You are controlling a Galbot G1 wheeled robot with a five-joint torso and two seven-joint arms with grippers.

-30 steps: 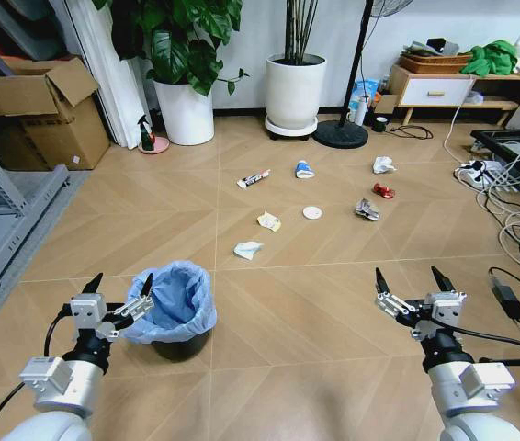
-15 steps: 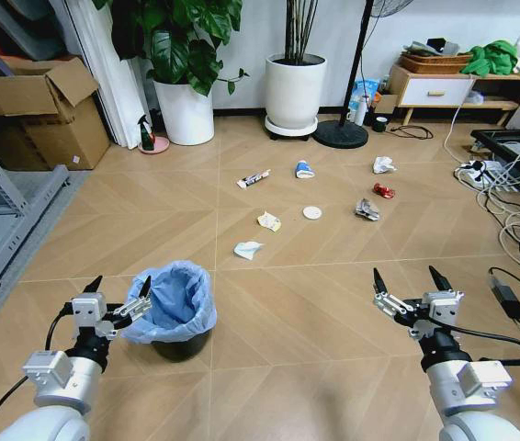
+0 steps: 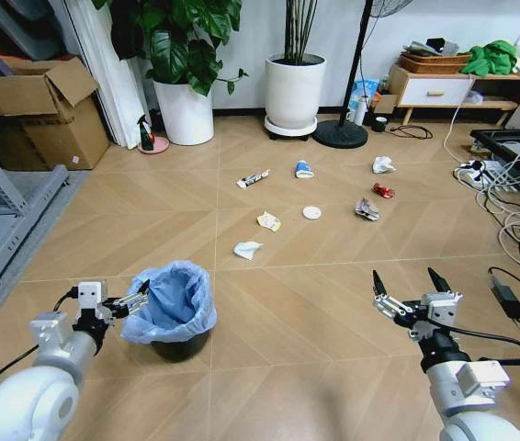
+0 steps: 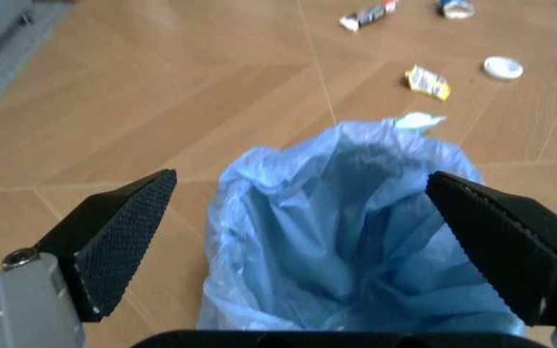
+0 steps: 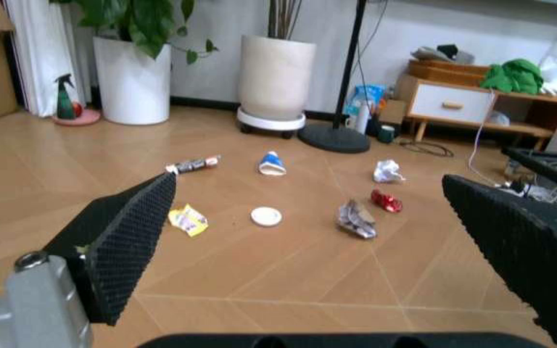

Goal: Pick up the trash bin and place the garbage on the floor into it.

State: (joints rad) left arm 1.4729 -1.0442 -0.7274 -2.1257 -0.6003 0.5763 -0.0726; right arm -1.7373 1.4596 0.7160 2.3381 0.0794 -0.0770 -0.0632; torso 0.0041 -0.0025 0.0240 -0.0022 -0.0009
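The trash bin (image 3: 175,312), black with a crinkled light blue liner (image 4: 347,225), stands on the floor at the near left. My left gripper (image 3: 128,298) is open at the bin's left rim, and in the left wrist view the liner lies between its two fingers. Off to the near right, my right gripper (image 3: 404,276) hangs open and empty above bare floor. The garbage lies farther out: a white paper wad (image 3: 247,249), a yellowish wrapper (image 3: 268,220), a white lid (image 3: 311,212), a tube (image 3: 253,178), a blue-white wrapper (image 3: 304,170), a silver packet (image 3: 366,210), a red packet (image 3: 383,191) and another white wad (image 3: 383,164).
Two white plant pots (image 3: 185,110) (image 3: 294,92) and a fan stand's base (image 3: 340,134) line the far wall. A cardboard box (image 3: 35,110) and a metal shelf (image 3: 3,230) stand on the left. Cables and a power strip (image 3: 480,171) lie on the right.
My left arm has swung out to the left and its gripper now points sideways at the bin's rim. The right gripper sank slightly. Bin and litter have not moved.
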